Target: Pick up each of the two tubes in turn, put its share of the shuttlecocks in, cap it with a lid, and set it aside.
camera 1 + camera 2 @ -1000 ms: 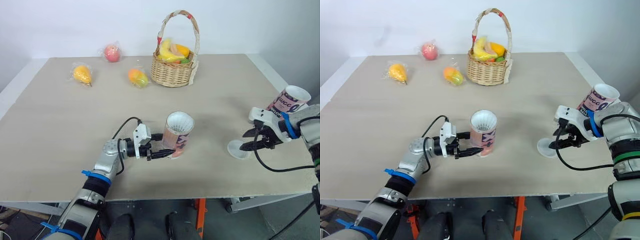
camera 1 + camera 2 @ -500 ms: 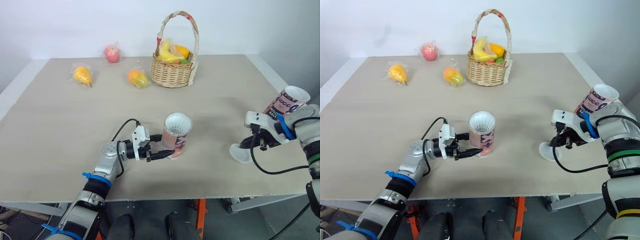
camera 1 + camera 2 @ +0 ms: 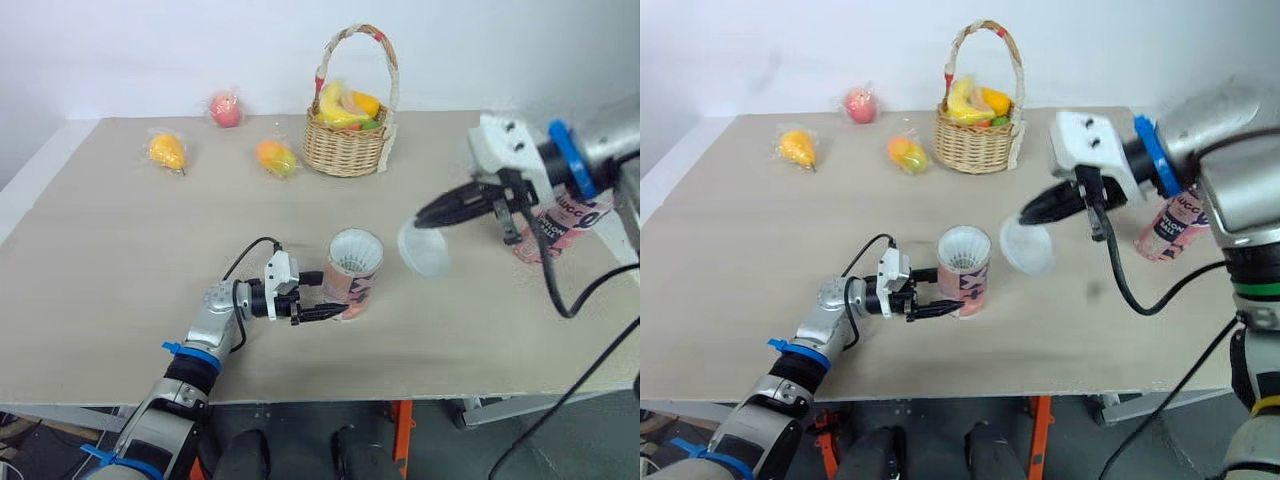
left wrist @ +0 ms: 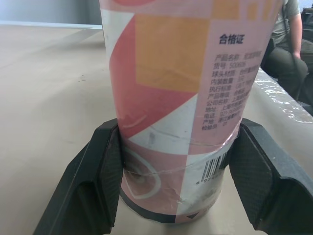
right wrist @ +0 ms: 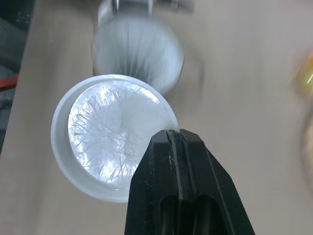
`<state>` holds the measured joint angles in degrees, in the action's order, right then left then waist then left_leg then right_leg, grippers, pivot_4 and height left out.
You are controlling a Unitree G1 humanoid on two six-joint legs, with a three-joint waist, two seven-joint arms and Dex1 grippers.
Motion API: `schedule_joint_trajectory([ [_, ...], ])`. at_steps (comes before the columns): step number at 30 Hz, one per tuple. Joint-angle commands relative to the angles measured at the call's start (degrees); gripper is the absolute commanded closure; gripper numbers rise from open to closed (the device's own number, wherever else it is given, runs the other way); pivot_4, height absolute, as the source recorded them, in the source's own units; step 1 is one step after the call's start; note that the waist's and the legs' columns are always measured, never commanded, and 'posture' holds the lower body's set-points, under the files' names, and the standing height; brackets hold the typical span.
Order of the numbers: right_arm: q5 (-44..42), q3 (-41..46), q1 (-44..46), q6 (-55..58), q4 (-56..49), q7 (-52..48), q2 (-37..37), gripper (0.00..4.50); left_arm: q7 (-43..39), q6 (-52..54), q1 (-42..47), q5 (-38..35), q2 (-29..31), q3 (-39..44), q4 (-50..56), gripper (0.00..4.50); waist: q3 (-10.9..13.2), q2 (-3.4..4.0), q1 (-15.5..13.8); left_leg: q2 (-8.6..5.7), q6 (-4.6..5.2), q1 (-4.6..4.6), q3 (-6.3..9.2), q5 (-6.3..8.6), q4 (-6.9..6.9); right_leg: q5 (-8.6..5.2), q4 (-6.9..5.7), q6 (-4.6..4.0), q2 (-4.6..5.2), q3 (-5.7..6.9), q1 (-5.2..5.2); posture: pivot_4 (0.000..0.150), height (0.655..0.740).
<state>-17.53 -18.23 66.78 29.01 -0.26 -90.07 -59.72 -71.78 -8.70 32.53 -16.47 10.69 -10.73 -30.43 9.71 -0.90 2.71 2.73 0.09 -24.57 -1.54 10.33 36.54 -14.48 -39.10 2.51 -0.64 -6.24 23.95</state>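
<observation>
Main risk as we judge it: the lid (image 3: 424,250) goes on crooked or slips. The right pincer (image 3: 422,217) is pressed together on one edge of the lid's rim only, so the lid hangs tilted below the fingertips, with its hollow side facing the wrist camera. If it meets the tube (image 3: 355,275) at that tilt, one side may catch the rim, or it may crush the white shuttlecock feathers (image 3: 357,250) showing at the tube's mouth. Second risk: the left pincer (image 3: 330,294) clamps the tube low, near its base, one finger on each side, with the tube upright on the counter (image 3: 120,250). A sideways push at the mouth could lever the tube over or twist it in that grip. Position now: the lid sits just beside the tube's mouth, on the right-arm side, at about mouth height and apart from it. The second tube (image 3: 1168,228) stands well apart from the first, beyond the right arm.
</observation>
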Motion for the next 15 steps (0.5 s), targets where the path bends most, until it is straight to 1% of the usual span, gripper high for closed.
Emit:
schedule_joint_trajectory([
  [1,-0.61,-2.88,6.4,-0.98,0.31,-2.43,2.28,4.46,-2.52,2.49,-0.08,1.95,1.37,-1.86,-2.66,1.56,0.0,0.0,0.03,-0.01,0.0,-0.01,-0.04,0.0,0.0,0.0,0.0,0.01,0.03,-0.03,0.03,0.15,0.7371],
  [6,1.15,-10.54,11.57,-4.56,1.43,-2.43,6.02,4.46,-4.01,2.88,1.58,2.14,1.75,-1.78,-4.17,1.56,0.0,0.0,0.02,0.01,0.01,-0.04,-0.02,0.01,-0.02,-0.03,0.0,-0.04,0.0,0.0,0.07,0.15,0.7371],
  [10,4.18,-14.69,14.39,-7.44,5.78,-2.43,11.16,4.46,-4.51,2.72,2.21,2.21,1.67,-1.56,-5.01,1.56,0.0,0.01,0.02,0.02,0.02,-0.05,-0.02,0.02,-0.02,-0.03,-0.01,-0.05,0.0,0.01,0.08,0.15,0.7371],
  [15,6.01,-18.71,16.3,-11.23,9.63,-2.43,13.4,4.46,-4.44,2.38,2.18,2.28,1.6,-1.57,-5.3,1.56,0.0,0.01,0.0,0.02,0.03,-0.11,-0.01,0.02,0.0,-0.01,-0.02,-0.07,0.0,0.03,0.12,0.15,0.7371],
])
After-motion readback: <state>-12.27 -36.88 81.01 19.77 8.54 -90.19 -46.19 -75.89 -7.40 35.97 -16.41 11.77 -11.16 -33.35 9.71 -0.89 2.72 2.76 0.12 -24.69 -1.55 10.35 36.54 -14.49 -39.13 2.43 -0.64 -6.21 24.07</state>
